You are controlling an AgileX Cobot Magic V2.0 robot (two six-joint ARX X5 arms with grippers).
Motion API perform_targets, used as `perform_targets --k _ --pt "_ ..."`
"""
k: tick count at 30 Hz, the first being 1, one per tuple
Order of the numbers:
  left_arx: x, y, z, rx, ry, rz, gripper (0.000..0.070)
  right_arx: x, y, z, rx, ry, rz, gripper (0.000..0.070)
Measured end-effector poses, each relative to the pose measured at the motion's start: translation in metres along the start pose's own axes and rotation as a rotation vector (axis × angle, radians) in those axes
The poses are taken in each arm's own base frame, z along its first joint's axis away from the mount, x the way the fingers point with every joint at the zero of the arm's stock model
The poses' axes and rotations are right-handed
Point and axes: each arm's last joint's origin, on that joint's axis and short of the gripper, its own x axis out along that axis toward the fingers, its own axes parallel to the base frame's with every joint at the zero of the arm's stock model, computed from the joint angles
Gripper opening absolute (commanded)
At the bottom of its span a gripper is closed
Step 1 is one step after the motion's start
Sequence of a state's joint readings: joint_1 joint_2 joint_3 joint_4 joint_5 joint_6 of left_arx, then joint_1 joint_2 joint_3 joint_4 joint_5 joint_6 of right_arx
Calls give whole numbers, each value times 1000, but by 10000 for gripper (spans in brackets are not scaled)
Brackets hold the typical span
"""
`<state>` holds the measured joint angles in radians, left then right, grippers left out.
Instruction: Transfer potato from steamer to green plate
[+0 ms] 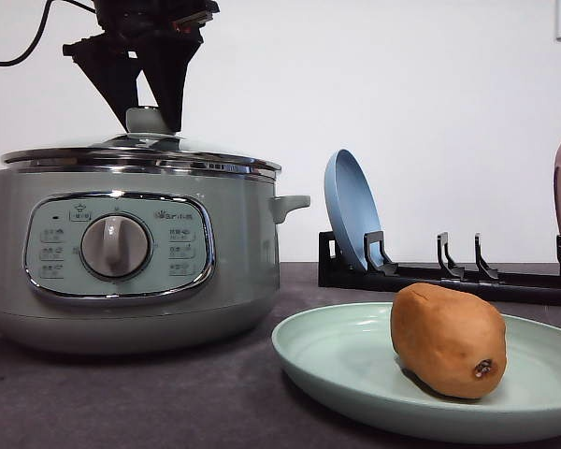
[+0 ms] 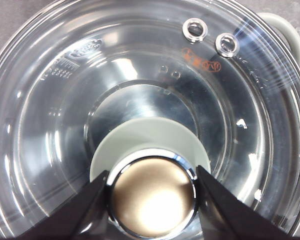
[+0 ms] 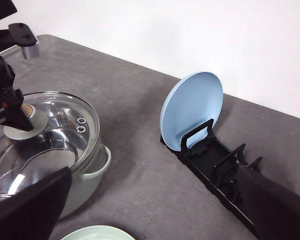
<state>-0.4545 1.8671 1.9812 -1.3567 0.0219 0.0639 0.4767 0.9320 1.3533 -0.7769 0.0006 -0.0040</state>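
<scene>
Potato [image 1: 448, 340] lies on the green plate [image 1: 337, 360] — well apart from the left hand [image 1: 152, 120], which grips the steamer [image 1: 122, 253] lid knob [image 2: 152, 195]; right hand [image 3: 155, 220] spread open.

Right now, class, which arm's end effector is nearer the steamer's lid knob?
Left. The left end effector straddles the lid knob; the right end effector hovers apart, beside the steamer.
</scene>
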Motion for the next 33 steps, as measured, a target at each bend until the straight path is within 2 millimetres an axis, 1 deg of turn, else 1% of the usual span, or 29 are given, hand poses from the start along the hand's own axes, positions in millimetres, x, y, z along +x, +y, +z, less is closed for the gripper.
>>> perform_targets --k 6,17,25,29,33 --pt "0 1 0 -1 0 1 1 0 0 0 0 0 0 683" --pt "0 8 -1 -18 10 29 1 0 0 0 0 0 0 683" --pt "0 0 -2 -3 16 -31 1 0 0 0 0 -2 0 683" --pt "0 -6 -1 14 12 -38 1 0 0 1 0 -8 0 683" --pt "0 -7 -1 19 13 -21 1 0 0 1 0 -8 0 683"
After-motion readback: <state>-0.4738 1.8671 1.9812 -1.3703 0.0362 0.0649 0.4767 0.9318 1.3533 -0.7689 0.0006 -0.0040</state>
